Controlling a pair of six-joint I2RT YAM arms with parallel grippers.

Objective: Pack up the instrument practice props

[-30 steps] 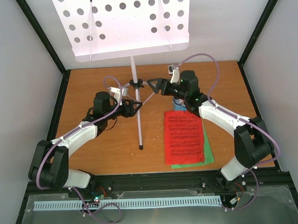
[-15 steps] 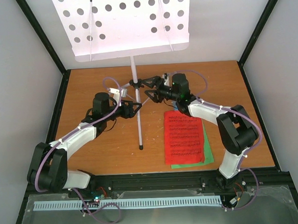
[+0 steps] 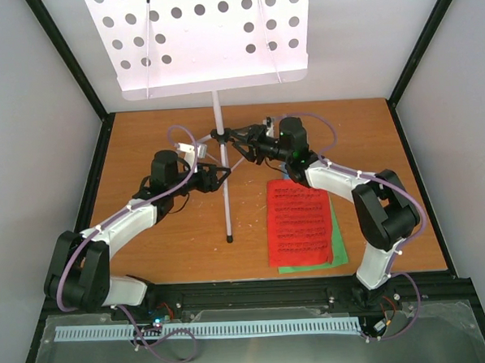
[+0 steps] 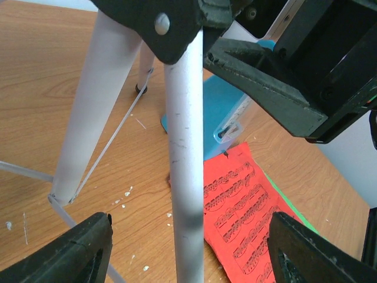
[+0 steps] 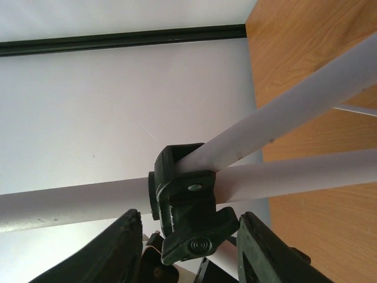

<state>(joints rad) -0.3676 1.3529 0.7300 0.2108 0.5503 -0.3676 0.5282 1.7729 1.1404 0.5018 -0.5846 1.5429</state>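
Note:
The silver tripod music stand has its grey perforated tray (image 3: 210, 37) at the back and its black hub (image 3: 220, 135) low on the pole. My left gripper (image 3: 223, 175) is open, with the stand's front leg (image 4: 185, 165) between its fingers (image 4: 76, 253) and untouched. My right gripper (image 3: 236, 141) is open, and the hub's black clamp knob (image 5: 191, 236) sits between its fingers (image 5: 118, 247). The red sheet-music page (image 3: 297, 223) lies on the green page (image 3: 340, 249) right of the stand. The blue metronome (image 4: 227, 112) stands behind the red page (image 4: 247, 206), mostly hidden under my right arm in the top view.
The stand's front leg ends at a black foot (image 3: 229, 239) mid-table, with thin brace wires (image 4: 112, 141) between the legs. Black frame posts and white walls close in the wooden table (image 3: 148, 251) on three sides. A white slotted rail (image 3: 201, 330) lies below the near edge.
My right gripper has moved left from beside the stand until its open fingers are around the hub's knob. My left arm has stayed in place around the leg.

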